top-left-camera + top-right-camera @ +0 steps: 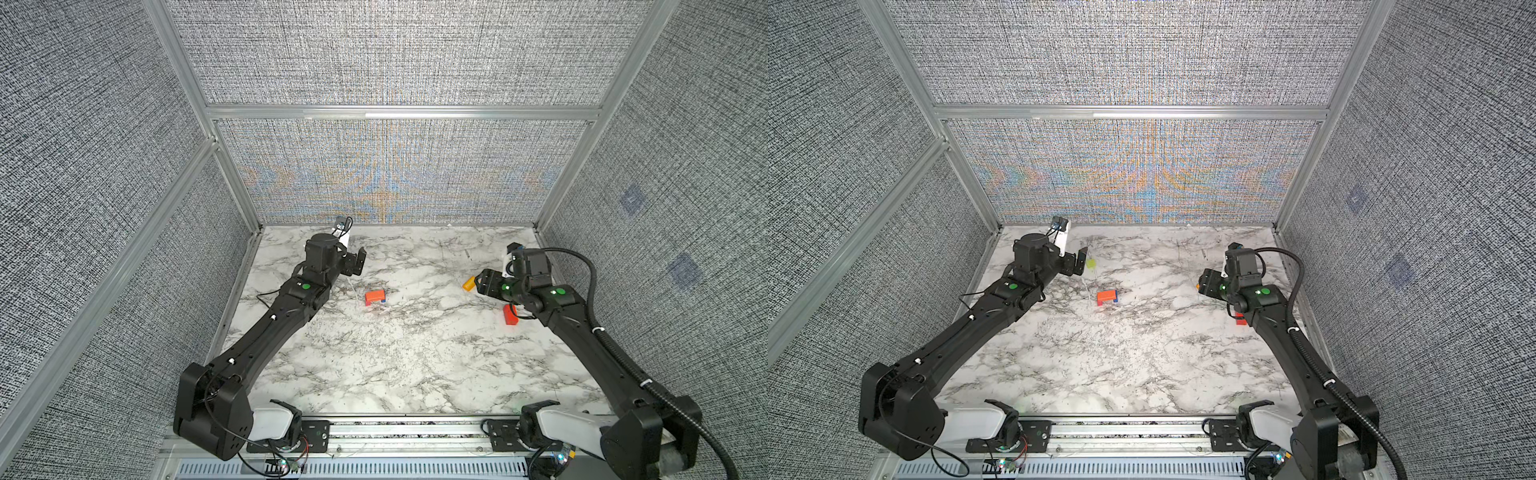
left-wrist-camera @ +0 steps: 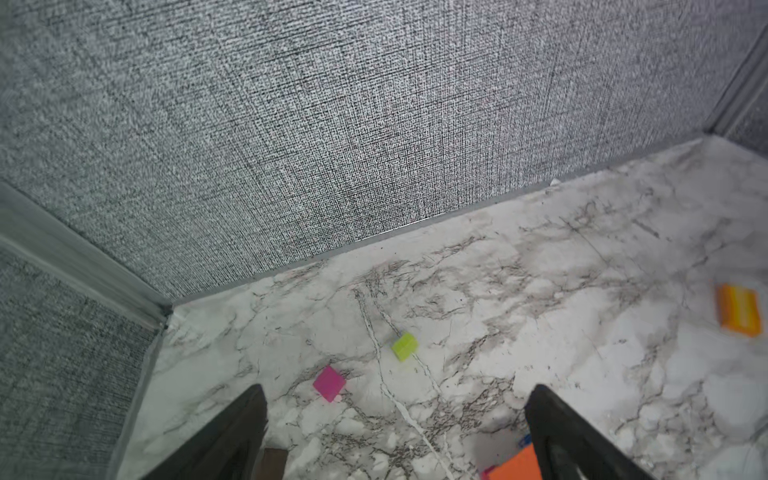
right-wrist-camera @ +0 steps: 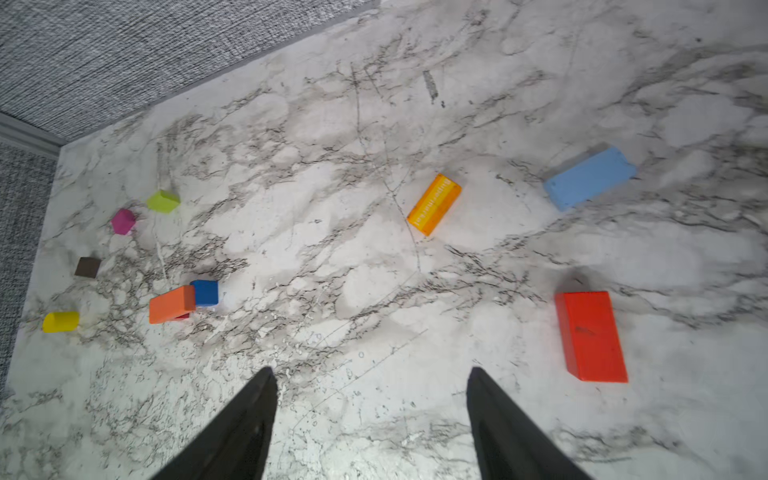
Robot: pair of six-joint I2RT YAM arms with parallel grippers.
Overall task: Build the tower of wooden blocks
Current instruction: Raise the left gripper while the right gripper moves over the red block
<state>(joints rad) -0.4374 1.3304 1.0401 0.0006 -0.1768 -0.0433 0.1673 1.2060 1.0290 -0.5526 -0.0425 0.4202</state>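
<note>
A white, grey-veined marble tabletop (image 1: 395, 374) is shown from above. Just past its centre, toward 11 o'clock, the tower (image 1: 375, 297) is barely begun: a flat orange wooden brick (image 3: 172, 304) is laid over a small blue cube (image 3: 205, 292) and a red block (image 3: 183, 316) that is mostly hidden. At 3 o'clock a large red wooden brick (image 3: 591, 336) lies loose. Farther off, at 2 o'clock, the right gripper (image 3: 370, 370) is held over the table, jaws apart and empty. A striped orange-and-yellow brick (image 3: 434, 204) and a light blue brick (image 3: 589, 178) lie beyond it. At 11 o'clock the left gripper (image 2: 397, 388) is spread wide, nothing held. Around it a yellow rounded block (image 3: 61, 322), brown cube (image 3: 87, 267), magenta cube (image 2: 329, 383) and lime cube (image 2: 404, 346) are scattered. Seven blocks are judged still unstacked.
</note>
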